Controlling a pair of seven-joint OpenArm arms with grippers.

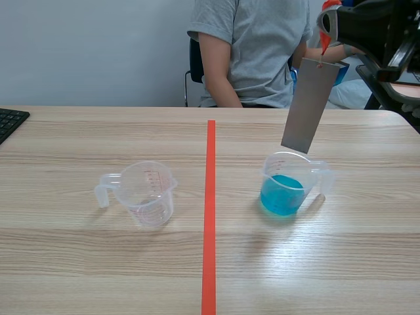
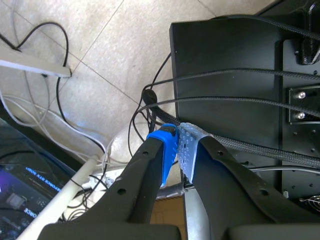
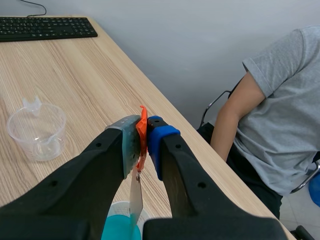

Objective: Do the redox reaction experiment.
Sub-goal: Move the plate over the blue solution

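Observation:
A grey metal sheet hangs from an orange-red tag, and my right gripper is shut on that tag high at the right. The sheet's lower edge hovers just above the rim of a clear measuring cup holding blue liquid. From the right wrist view the tag is pinched between the pads, the sheet dangles edge-on over the blue cup. An empty clear measuring cup stands left of the tape line. My left gripper is shut on nothing, off the table, above floor and cables.
A person in a grey shirt sits across the table, an arm near its far edge. A black keyboard lies at the far left. In the right wrist view the empty cup and keyboard lie ahead.

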